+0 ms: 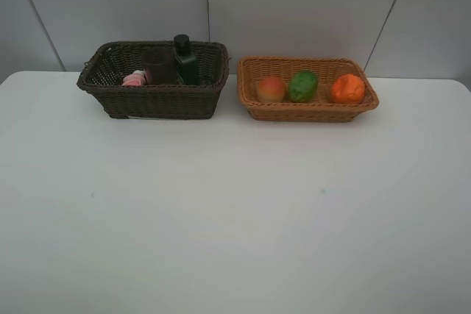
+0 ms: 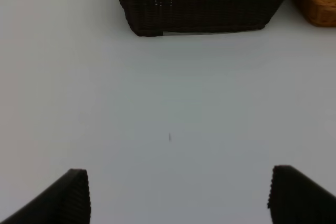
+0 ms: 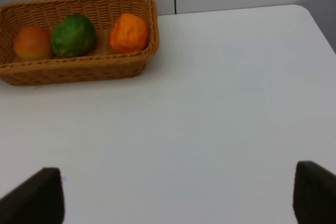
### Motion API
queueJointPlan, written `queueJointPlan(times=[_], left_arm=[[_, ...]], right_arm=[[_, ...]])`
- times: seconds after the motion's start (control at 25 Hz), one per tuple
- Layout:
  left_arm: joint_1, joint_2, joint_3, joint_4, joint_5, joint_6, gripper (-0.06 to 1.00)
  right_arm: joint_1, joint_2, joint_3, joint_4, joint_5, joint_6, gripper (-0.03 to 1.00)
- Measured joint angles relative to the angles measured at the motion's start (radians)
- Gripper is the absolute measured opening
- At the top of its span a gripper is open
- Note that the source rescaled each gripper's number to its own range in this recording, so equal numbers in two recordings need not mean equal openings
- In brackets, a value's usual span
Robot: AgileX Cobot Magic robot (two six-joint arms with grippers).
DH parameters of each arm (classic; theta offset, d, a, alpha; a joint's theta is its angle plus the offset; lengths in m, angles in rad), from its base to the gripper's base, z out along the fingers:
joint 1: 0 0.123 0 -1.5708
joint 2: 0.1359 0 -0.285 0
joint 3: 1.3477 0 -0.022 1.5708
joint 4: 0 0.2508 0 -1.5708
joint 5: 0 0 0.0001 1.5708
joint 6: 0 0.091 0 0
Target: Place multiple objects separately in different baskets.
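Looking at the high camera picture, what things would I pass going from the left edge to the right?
Dark brown woven basket holding a pink white-capped bottle, then a black rectangular bottle → orange-tan woven basket holding a red-orange peach-like fruit, a green oval fruit, an orange.

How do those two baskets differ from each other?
The dark basket is deep and brown-black; the tan basket is shallow and orange-tan. The dark basket holds a black bottle standing upright and a pink bottle; the tan basket holds three fruits in a row. Both are rectangular woven wicker, side by side at the table's back.
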Motion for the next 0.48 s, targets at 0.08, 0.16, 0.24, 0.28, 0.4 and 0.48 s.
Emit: queueJointPlan(times=[0.08, 0.16, 0.24, 0.28, 0.4, 0.48], left_arm=[[0.000, 0.000, 0.000, 0.000, 0.000, 0.000, 0.89], [0.000, 0.000, 0.000, 0.000, 0.000, 0.000, 0.89], [0.000, 0.000, 0.000, 0.000, 0.000, 0.000, 0.89], [0.000, 0.000, 0.000, 0.000, 0.000, 0.000, 0.89], [0.000, 0.000, 0.000, 0.000, 0.000, 0.000, 0.89], [0.000, 0.000, 0.000, 0.000, 0.000, 0.000, 0.89]], right_arm=[[0.000, 0.000, 0.000, 0.000, 0.000, 0.000, 0.90], [0.000, 0.000, 0.000, 0.000, 0.000, 0.000, 0.90], [0.000, 0.000, 0.000, 0.000, 0.000, 0.000, 0.90], [0.000, 0.000, 0.000, 0.000, 0.000, 0.000, 0.90], [0.000, 0.000, 0.000, 0.000, 0.000, 0.000, 0.90], [0.000, 0.000, 0.000, 0.000, 0.000, 0.000, 0.90]])
